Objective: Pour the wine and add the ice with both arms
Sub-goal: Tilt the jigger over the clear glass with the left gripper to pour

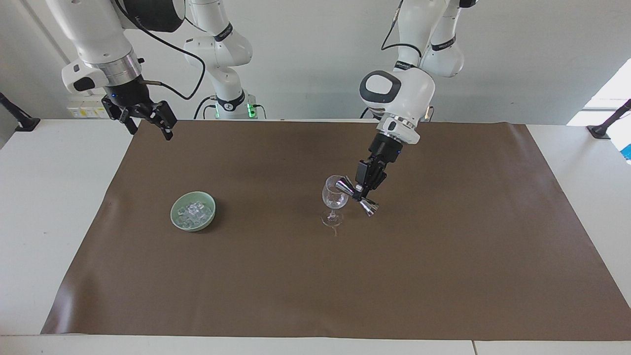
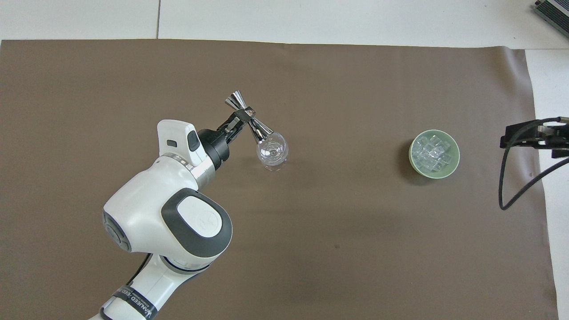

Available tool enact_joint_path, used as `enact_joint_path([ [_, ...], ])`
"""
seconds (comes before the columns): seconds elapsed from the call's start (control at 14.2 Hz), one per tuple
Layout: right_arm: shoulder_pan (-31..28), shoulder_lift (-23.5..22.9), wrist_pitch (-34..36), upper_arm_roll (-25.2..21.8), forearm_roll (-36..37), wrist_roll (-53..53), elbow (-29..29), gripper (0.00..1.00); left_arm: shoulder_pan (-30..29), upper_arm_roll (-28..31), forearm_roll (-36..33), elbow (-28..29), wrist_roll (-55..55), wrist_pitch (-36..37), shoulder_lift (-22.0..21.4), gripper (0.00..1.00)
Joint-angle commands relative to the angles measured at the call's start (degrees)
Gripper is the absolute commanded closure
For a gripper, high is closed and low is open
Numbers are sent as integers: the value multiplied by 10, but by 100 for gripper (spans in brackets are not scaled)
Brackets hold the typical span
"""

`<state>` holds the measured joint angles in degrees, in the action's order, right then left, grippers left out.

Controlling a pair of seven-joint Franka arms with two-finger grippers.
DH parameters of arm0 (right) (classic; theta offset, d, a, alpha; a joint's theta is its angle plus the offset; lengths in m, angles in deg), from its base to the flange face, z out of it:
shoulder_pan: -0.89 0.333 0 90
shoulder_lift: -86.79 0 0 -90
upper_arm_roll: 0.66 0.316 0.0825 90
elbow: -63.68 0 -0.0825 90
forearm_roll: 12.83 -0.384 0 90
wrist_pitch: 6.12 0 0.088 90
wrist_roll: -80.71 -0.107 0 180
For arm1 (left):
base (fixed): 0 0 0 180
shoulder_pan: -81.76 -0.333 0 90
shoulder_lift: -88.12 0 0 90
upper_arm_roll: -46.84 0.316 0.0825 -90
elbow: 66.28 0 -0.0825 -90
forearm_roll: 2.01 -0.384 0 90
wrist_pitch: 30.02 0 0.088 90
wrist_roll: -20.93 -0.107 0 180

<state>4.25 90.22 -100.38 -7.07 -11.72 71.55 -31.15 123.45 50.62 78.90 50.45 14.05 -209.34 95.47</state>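
A clear stemmed glass (image 1: 334, 199) (image 2: 272, 151) stands upright near the middle of the brown mat. My left gripper (image 1: 362, 190) (image 2: 242, 119) is shut on the waist of a shiny double-cone jigger (image 1: 356, 196) (image 2: 248, 118). The jigger lies tilted, one cone at the glass's rim. No wine shows in these frames. The ice (image 1: 193, 211) (image 2: 432, 154) is a heap of clear cubes in a pale green bowl (image 1: 178, 219) (image 2: 413, 161) toward the right arm's end. My right gripper (image 1: 146, 118) (image 2: 529, 135) waits open, raised over the mat's edge by the right arm's base.
The brown mat (image 1: 315, 276) (image 2: 311, 249) covers most of the white table (image 1: 44, 207). A black cable (image 2: 511, 186) hangs from the right arm. Black clamps (image 1: 19, 118) sit at the table's corners nearest the robots.
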Motion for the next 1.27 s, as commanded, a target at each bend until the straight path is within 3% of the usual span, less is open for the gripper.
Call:
enact_joint_path([
  [0.0,-13,14,6,9,-11,10,-13,0,14,8,-4,16,-25,-14,-13,100],
  [0.71,-13,14,6,9,-11,10,-13,0,26,8,-4,15,-34,-14,-15,100],
  [1.2,-13,14,6,9,-10,11,-13,0,13,7,-1,11,-27,36,-37,100],
])
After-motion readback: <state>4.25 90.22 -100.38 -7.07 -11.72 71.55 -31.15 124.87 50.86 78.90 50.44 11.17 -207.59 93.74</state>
